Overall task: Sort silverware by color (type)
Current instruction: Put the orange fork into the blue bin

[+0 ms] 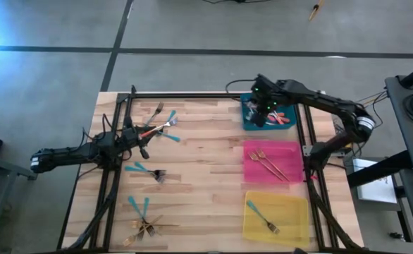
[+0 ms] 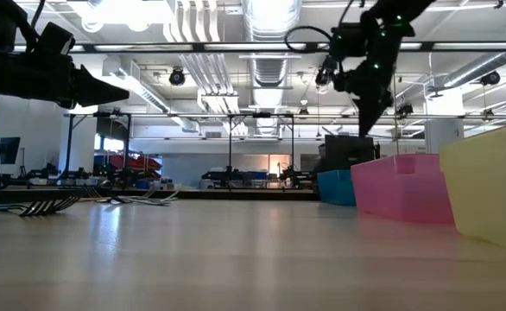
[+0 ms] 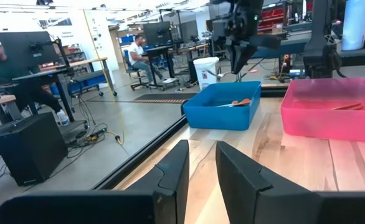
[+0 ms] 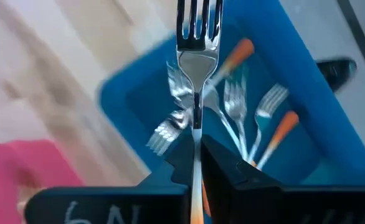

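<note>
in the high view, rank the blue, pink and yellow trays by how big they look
1. yellow tray: looks biggest.
2. pink tray: looks smaller than the yellow tray.
3. blue tray: looks smallest, but the right gripper covers part of it.

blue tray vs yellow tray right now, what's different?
The blue tray holds several forks with orange handles; the yellow tray holds a single teal-handled fork. The right claw hangs over the blue tray, shut on a silver fork; nothing hovers over the yellow tray. Blue sits at the far end of the tray column, yellow at the near end. Both are rectangular trays along the table's right side.
</note>
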Available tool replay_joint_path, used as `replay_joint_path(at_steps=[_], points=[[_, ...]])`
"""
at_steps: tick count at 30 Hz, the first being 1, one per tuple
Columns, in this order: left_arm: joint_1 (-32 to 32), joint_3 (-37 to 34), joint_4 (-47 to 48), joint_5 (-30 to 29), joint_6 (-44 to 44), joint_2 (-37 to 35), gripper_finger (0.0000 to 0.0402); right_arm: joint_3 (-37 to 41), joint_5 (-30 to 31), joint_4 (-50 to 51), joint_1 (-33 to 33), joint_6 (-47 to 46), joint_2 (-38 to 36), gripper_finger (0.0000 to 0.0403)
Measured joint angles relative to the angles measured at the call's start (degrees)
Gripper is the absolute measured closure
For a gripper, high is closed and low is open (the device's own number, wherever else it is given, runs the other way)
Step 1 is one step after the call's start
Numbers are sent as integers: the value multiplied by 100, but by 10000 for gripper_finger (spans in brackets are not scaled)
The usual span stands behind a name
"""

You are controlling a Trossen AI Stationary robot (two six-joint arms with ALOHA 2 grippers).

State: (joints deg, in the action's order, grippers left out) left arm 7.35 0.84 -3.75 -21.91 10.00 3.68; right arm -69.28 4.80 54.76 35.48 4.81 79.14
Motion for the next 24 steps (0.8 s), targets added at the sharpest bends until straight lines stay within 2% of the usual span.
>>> replay_joint_path(at_steps=[7, 11, 15, 21, 24], points=[[-1, 0, 0, 0, -1, 0, 337, 499, -33, -438, 15, -181, -134, 350], [0, 0, 0, 0, 0, 0, 337, 504, -29, -548, 11, -241, -105, 316], [-1, 0, 0, 0, -1, 0, 337, 250, -42, -732, -32, -909, -101, 293], [-2, 0, 0, 2, 0, 0, 337, -197, 171, -718, -33, -1088, -115, 292], [-2, 0, 0, 1, 0, 0, 337, -352, 81, -761, -79, -1255, -116, 300]])
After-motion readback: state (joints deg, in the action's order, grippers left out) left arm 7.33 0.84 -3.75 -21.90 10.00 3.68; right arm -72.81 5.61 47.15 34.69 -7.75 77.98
